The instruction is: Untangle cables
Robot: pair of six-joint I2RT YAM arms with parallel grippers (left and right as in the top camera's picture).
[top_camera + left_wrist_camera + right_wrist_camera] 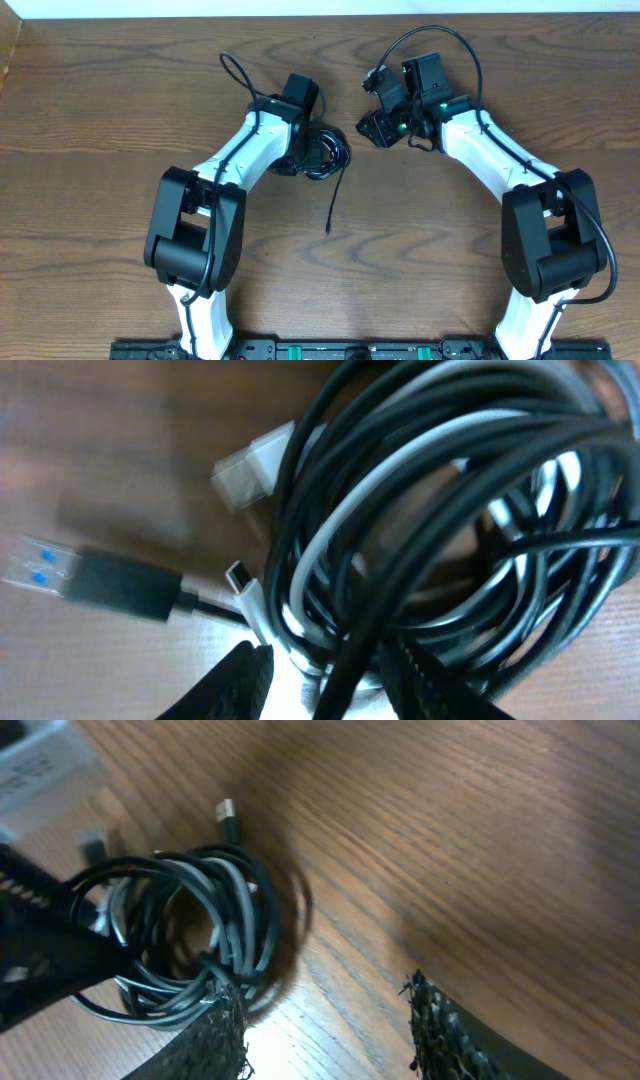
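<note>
A: Cables (pixel 328 152), where were they?
B: Coiled in 1 heap on the wooden table (pixel 120 120), under the left gripper (pixel 330 660). Its fingers stood parted, unclenched, straddling several strands.
A: And the right gripper (pixel 318 998)?
B: Released, just beside them, grasping nothing.

Two white arms (pixel 235 155) with black joints (pixel 190 230), green lights (pixel 404 68), thick black cords (pixel 455 38) and ribbed black fingers (pixel 240 680).

The cables (pixel 335 525) are mostly black, one seemingly white or pale grey; the table (pixel 90 120) shows streaky brown wood grain.
</note>
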